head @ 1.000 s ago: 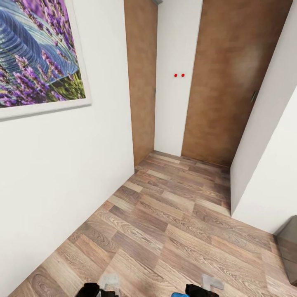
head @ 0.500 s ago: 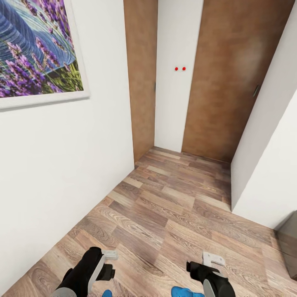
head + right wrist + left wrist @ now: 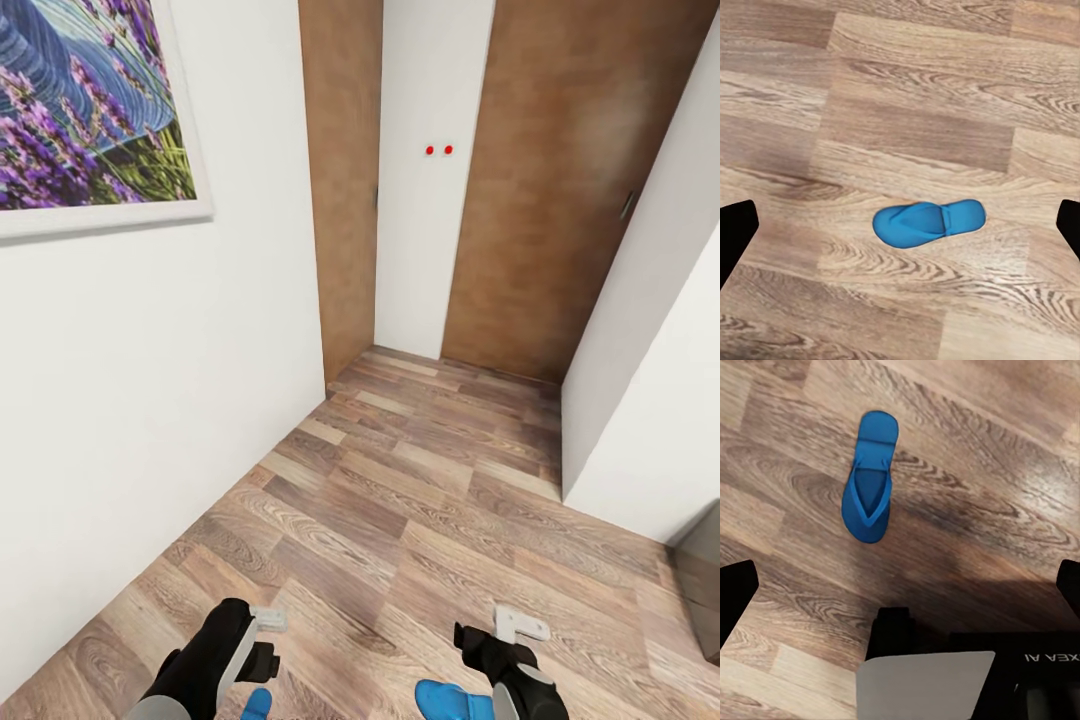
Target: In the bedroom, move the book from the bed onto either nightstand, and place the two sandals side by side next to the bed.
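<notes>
A wood floor [image 3: 420,500] runs between white walls [image 3: 150,350] to brown doors [image 3: 540,200]. Both jaws are wide apart, with one blue sandal [image 3: 870,480] lying flat below the left jaws and another sandal [image 3: 928,223] below the right.

two sandals [image 3: 452,700] on floor [image 3: 420,520], doors [image 3: 540,200] ahead

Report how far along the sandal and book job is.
Nothing looks finished. Both blue sandals lie on the wood floor in a hallway: one under the open left gripper, the other under the open right gripper. Neither is gripped. Still left: carrying both beside the bed, then moving the book.
</notes>
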### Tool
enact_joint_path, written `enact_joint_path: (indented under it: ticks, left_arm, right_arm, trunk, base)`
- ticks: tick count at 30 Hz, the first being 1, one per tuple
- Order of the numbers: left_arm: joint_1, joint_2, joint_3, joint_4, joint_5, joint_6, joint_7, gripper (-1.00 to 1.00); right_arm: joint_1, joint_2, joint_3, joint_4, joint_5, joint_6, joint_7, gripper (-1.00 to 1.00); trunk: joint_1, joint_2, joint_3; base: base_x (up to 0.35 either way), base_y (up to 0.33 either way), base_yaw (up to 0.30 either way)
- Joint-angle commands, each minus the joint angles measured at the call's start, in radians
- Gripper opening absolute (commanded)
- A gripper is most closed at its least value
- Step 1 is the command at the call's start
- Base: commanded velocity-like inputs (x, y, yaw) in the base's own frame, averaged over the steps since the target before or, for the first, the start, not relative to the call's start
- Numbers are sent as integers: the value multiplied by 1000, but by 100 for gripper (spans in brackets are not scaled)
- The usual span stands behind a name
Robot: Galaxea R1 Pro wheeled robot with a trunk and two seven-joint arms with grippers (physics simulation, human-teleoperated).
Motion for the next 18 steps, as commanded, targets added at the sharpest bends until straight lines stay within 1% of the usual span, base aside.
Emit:
enact_joint_path:
  ticks: [1, 12, 16, 17, 18]
  left_arm:
    - [-1, 0, -1, -1, -8, 5, -2, 100]
    - [0, 7, -5, -1, -9, 2, -1, 100]
    - [1, 12, -6, 15, -10, -43, -2, 100]
    - [1, 15, -6, 33, -10, -78, -3, 100]
    - [1, 17, -6, 44, -11, -97, -3, 100]
  right_arm:
    - [-1, 0, 1, -5, -10, -1, -8, 100]
    - [-1, 1, 0, -53, -13, -4, -7, 100]
    - [-1, 1, 0, -58, -14, -3, -7, 100]
    - [-1, 1, 1, -62, -13, 0, -7, 100]
    - [-1, 1, 1, -67, -13, 2, -7, 100]
  trunk:
    - [4, -8, -6]
    - [46, -85, -58]
    - [61, -113, -77]
    - [65, -120, -82]
    - [69, -127, -86]
  base:
    - [0, 0, 0]
    - [0, 0, 0]
    - [0, 0, 0]
    - [0, 0, 0]
    - [0, 0, 0]
